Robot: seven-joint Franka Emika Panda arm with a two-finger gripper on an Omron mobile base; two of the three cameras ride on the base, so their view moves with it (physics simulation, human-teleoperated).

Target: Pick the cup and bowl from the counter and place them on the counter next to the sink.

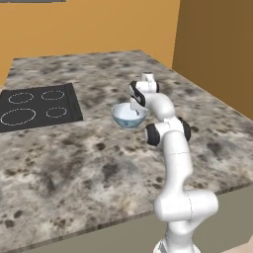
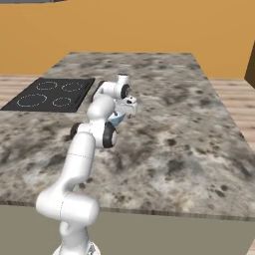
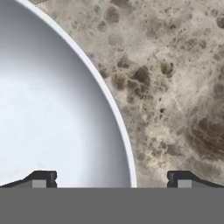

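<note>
The white bowl (image 1: 127, 118) with a pale blue outside stands on the speckled counter (image 1: 99, 163), to the right of the stovetop. My gripper (image 1: 134, 110) hangs open right over the bowl's right side. In the hand view the bowl's (image 3: 52, 109) rim curves down between my two fingertips (image 3: 41, 179), with one tip over the white inside and the other over bare counter (image 3: 175, 87). From the right base view a sliver of the bowl (image 2: 117, 119) shows beside the arm, under the gripper (image 2: 127, 107). The cup and the sink are out of view.
A black stovetop (image 1: 34, 106) with white ring burners lies at the left of the counter, also seen at the far left in the right base view (image 2: 50, 94). Orange walls (image 1: 212, 44) close the counter at the back and right.
</note>
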